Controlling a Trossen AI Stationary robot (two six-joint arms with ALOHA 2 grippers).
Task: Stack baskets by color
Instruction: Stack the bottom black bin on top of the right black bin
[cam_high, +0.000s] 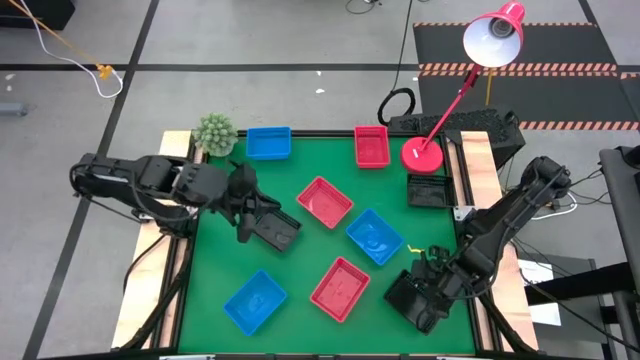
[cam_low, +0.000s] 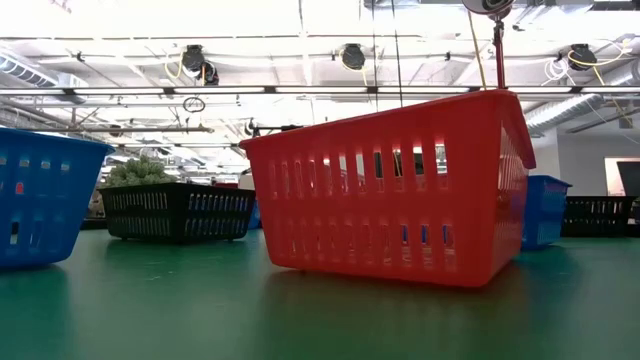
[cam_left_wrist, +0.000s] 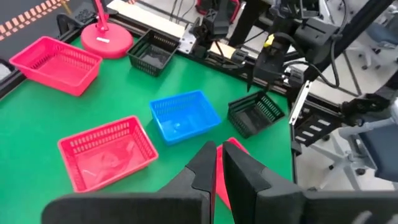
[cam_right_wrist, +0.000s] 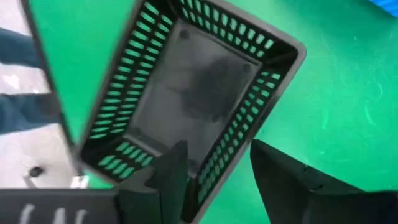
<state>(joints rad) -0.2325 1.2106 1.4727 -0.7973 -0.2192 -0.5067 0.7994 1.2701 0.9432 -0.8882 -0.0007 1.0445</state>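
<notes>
One black basket (cam_right_wrist: 186, 99) wall between open right hand (cam_right_wrist: 217, 180) fingers.

My left arm reaches in from the tabletop's left edge, wrist bent toward the middle, left gripper (cam_high: 262, 224) over the left-centre with its fingers (cam_left_wrist: 208, 163) pressed nearly together. My right arm angles down from the right edge to the near right corner, right gripper (cam_right_wrist: 214, 177) low there, fingers (cam_right_wrist: 171, 174) spread apart.
</notes>
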